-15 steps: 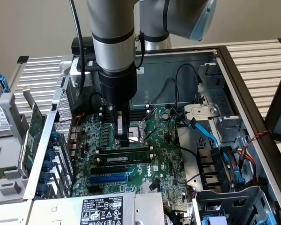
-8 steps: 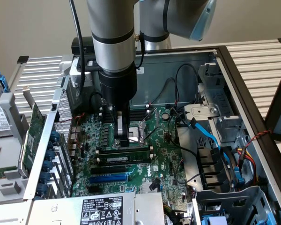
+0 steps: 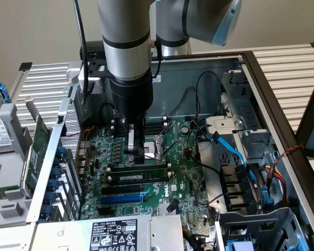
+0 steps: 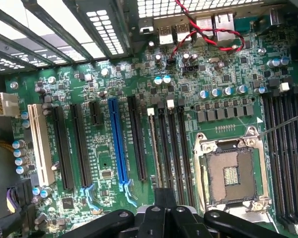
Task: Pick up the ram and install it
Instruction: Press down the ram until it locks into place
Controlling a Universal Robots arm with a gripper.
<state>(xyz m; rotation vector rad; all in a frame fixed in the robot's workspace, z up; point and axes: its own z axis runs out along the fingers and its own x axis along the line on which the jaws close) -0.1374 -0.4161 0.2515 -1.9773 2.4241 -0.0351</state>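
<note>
Green and thin, the ram [image 3: 137, 172] sits edge-up in a memory slot [image 4: 153, 148] near the middle of the motherboard [image 3: 183, 183], beside the CPU socket [image 4: 232, 171]. The gripper [image 3: 139, 151] hangs just above it; whether its fingers are spread or pressed together I cannot tell. Seating it well probably means pressing straight down, evenly along the stick, so neither end rides high.

Robotics lab or test bench for computer assembly. Evidence: an open grey metal desktop computer case [image 3: 261, 78] lies on a white slatted metal table [image 3: 288, 65]. A silver-and-black robot arm [image 3: 126, 63] reaches into it, with the green motherboard [image 4: 114, 104] directly beneath the black gripper [image 4: 164, 215]. Plain beige wall [image 3: 31, 31] behind.
</note>
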